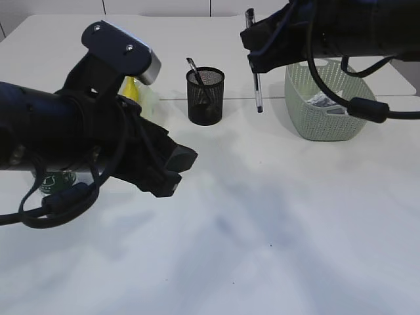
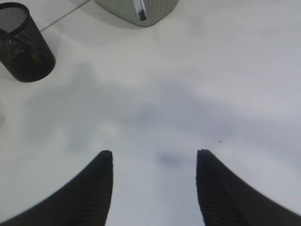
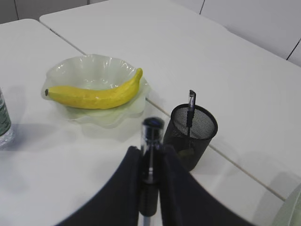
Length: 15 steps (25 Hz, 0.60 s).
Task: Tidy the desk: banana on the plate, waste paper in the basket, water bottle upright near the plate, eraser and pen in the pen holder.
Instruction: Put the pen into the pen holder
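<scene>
White counter (image 1: 275,216): mesh pen holder (image 1: 205,96) as landmark. Right tool (image 3: 150,162) clenches a pen (image 1: 256,84) upright, just right of it, likely for dropping in. Left tool (image 2: 154,157) released, empty, nearer the camera.

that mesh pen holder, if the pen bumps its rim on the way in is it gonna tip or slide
Probably slides or rocks: the black mesh pen holder looks light, with only a pen visible inside. It stands tall and narrow, so a rim knock could tip it. The right gripper holds its pen upright, which favours a clean drop.
</scene>
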Available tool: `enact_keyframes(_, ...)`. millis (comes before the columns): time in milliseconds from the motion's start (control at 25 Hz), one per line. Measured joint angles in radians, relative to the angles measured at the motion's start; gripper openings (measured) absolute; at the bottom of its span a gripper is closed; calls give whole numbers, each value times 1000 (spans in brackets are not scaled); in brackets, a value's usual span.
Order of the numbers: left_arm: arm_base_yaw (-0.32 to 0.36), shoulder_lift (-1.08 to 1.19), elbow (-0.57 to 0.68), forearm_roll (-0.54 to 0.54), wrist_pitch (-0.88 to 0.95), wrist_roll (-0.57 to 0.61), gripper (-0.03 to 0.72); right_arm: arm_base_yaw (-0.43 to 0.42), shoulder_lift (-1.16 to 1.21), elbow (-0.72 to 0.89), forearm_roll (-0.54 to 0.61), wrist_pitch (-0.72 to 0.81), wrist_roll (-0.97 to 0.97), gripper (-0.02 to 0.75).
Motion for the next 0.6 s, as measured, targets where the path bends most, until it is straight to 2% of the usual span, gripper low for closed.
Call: enact_keyframes(600, 34, 0, 0, 28, 33, 0, 408, 9, 204, -203, 2, -30, -90, 56)
